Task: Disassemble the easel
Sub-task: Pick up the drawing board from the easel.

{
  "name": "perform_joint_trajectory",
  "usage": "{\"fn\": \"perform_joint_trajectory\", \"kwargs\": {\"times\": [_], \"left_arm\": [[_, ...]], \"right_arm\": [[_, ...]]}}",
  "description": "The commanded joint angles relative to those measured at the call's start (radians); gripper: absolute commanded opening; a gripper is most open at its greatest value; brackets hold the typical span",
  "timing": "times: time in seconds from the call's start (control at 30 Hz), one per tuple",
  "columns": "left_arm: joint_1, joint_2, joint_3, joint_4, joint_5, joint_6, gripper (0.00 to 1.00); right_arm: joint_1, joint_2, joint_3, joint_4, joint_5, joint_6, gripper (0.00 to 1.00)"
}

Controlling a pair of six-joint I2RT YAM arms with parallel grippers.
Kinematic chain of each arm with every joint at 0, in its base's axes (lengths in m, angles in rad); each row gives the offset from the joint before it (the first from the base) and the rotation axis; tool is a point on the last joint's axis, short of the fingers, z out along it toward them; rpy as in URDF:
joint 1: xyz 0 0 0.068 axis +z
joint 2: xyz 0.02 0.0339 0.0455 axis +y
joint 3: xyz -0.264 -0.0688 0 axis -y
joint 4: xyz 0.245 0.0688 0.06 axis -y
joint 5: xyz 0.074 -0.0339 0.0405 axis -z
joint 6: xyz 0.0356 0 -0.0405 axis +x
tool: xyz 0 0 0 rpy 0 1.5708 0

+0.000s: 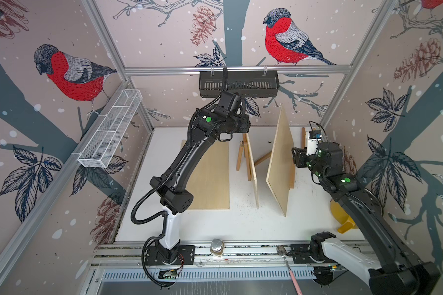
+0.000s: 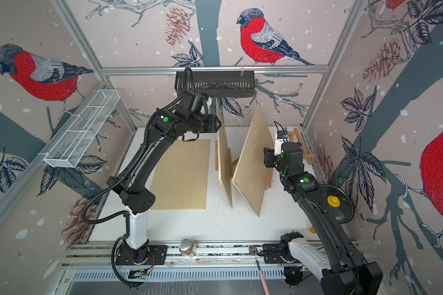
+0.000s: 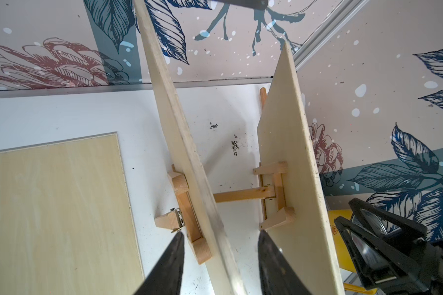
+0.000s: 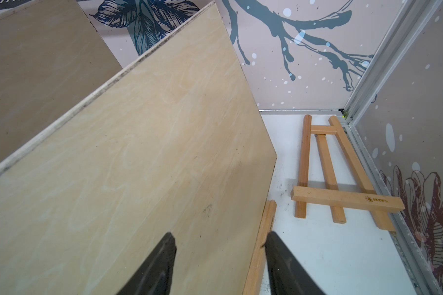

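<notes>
Two easels upright mid-tabletop: left easel, right easel, each carrying board.
Left end effector open, straddling top edge of left board; apparently no contact.
Right end effector open, empty, just beside right board.
Third easel flat, far right corner.
Spare board flat near left edge.

In a top view the right arm hides most of the flat easel. The left wrist view's edge cuts off the top of the nearer board.
</notes>
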Motion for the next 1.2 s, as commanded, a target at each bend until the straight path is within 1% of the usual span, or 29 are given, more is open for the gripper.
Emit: {"fn": "perform_joint_trajectory", "kwargs": {"times": [0.0,0.13,0.33,0.63,0.77,1.1,1.13,1.17], "left_arm": [[-0.014,0.013,0.007,-0.044,-0.025,-0.027,0.46],[-0.016,0.039,0.019,-0.076,-0.048,-0.037,0.44],[-0.016,0.058,0.021,-0.095,-0.051,-0.042,0.42],[-0.013,0.060,0.021,-0.150,-0.092,-0.041,0.40],[-0.009,0.055,0.021,-0.175,-0.118,-0.046,0.36],[-0.009,0.063,0.026,-0.218,-0.128,-0.051,0.22],[-0.008,0.063,0.025,-0.221,-0.129,-0.051,0.18],[-0.009,0.063,0.026,-0.220,-0.129,-0.051,0.12]], "right_arm": [[0.000,-0.012,-0.010,0.031,-0.035,-0.013,0.58],[0.000,-0.029,-0.020,0.035,-0.045,-0.012,0.58],[0.000,-0.041,-0.029,0.046,-0.055,-0.014,0.59],[-0.001,-0.040,-0.035,0.052,-0.067,-0.012,0.59],[0.000,-0.039,-0.034,0.054,-0.068,-0.012,0.59],[-0.003,-0.039,-0.038,0.061,-0.066,-0.010,0.59],[-0.002,-0.039,-0.039,0.061,-0.068,-0.010,0.59],[-0.002,-0.039,-0.039,0.061,-0.068,-0.010,0.59]]}}
